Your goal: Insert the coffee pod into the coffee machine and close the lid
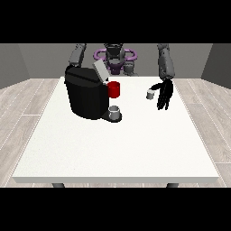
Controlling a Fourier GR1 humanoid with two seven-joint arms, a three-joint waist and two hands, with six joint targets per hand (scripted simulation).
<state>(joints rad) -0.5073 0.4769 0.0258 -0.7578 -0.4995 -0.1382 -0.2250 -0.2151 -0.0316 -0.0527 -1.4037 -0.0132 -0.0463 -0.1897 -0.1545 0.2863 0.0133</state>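
Currently: pod on table, lid raised

From my station I see the coffee pod (pixel 150 94) standing on the white table (pixel 117 149), right of the coffee machine (pixel 86 92). The machine's lid (pixel 100 70) is tilted up. The hand at the view's right (pixel 164 94) hangs just beside the pod, fingers straight and pointing down. A grey cup (pixel 115 112) sits at the machine's near side. The other hand is mostly hidden behind the machine.

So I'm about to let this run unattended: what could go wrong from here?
The coffee pod sits on the table just beside the hand at the view's right, not yet held, so a reach might nudge it away. The carry to the coffee machine passes the red holder and the raised lid; the hand could bump either. The cup below might get knocked.
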